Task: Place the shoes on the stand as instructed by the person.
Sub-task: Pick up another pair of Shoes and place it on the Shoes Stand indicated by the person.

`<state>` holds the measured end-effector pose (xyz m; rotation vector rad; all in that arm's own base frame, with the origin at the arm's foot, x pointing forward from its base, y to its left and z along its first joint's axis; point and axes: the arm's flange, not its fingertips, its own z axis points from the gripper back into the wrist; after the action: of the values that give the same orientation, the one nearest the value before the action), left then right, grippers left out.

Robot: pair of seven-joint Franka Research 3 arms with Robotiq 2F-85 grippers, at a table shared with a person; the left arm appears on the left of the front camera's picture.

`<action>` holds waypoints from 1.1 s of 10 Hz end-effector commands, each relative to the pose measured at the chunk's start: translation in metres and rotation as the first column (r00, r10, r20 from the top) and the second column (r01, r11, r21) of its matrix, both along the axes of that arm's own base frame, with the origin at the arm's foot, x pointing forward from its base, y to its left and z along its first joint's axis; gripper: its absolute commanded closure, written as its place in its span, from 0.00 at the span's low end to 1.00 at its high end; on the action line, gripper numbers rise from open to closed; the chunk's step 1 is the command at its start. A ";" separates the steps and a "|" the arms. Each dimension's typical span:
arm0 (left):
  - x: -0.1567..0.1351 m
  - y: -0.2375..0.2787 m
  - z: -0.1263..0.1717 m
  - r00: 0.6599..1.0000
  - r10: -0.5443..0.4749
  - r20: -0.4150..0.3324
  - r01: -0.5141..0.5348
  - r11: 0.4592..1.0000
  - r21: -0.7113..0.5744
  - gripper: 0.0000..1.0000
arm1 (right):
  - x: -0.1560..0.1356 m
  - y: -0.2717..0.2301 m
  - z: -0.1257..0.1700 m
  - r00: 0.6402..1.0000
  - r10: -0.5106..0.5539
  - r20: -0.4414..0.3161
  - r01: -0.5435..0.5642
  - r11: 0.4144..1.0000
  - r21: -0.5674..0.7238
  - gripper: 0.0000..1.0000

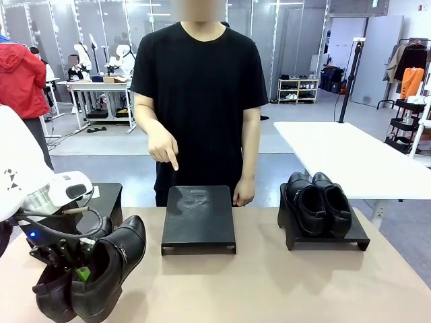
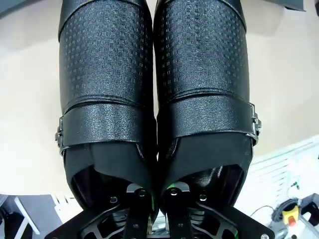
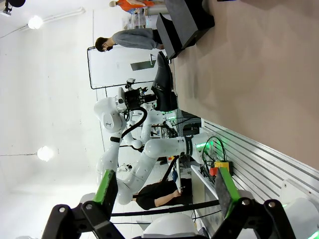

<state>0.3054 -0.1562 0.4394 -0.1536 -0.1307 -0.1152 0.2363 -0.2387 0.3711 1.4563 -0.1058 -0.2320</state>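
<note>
Front: left gripper (image 1: 75,264) clamps strapped shoe pair (image 1: 101,272) by inner walls, lifted near table's left edge; plain pair (image 1: 318,202) on right stand (image 1: 357,237).
Left wrist: fingers (image 2: 135,199) pinch touching shoe sides.
Right wrist: right gripper (image 3: 167,191) jaws wide, empty.

Long white rectangular table (image 1: 350,158) stands right of the work surface. Distant metal shelving rack (image 1: 297,90) apparently holds footwear. Black garment rail (image 1: 407,67) carries an orange top.
</note>
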 end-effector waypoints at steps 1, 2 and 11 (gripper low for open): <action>0.002 0.000 -0.002 1.000 0.008 0.002 -0.008 1.000 0.005 1.00 | -0.003 -0.001 0.001 1.000 0.007 0.007 -0.007 1.000 0.006 0.00; 0.002 0.000 -0.002 1.000 0.008 0.002 -0.008 1.000 0.005 1.00 | -0.003 -0.001 0.001 1.000 0.007 0.007 -0.007 1.000 0.006 0.00; 0.042 -0.059 0.041 0.999 0.028 0.045 -0.029 0.999 0.025 0.93 | -0.003 -0.001 0.001 1.000 0.007 0.007 -0.007 1.000 0.006 0.00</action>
<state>0.3282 -0.1979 0.4618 -0.1073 -0.1525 -0.0766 0.2362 -0.2387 0.3712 1.4568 -0.1057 -0.2318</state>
